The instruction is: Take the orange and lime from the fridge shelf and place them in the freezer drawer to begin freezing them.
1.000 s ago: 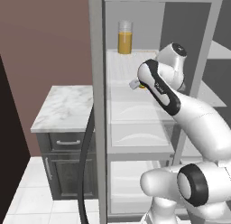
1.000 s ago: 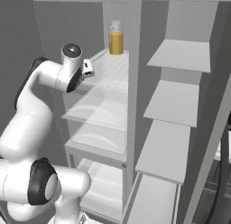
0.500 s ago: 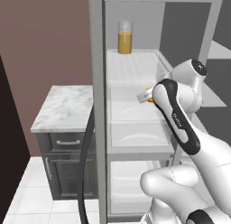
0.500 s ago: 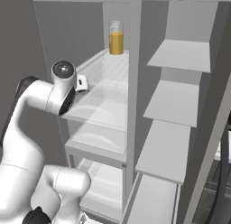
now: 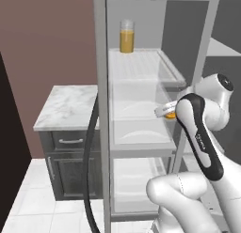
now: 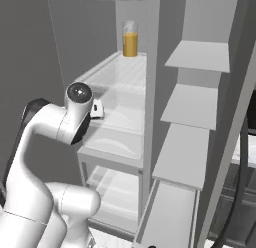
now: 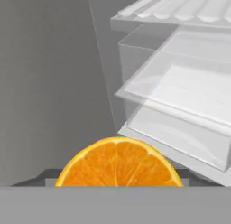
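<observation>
Now the orange point(image 7: 119, 163) sits clamped in the gripper point(image 5: 165, 112), out in front of the open fridge.
Seen from the hand view, the fruit's cut face fills the lower middle, with the clear crisper bins point(image 7: 180, 105) to its right and the ridged fridge shelf point(image 7: 180, 11) above them. From the left base view, a sliver of orange point(image 5: 170, 116) shows at the gripper beside the arm's dark forearm, level with the upper bin. The glass of orange juice point(image 5: 126, 36) stands at the back of the fridge shelf point(image 5: 141, 67).
</observation>
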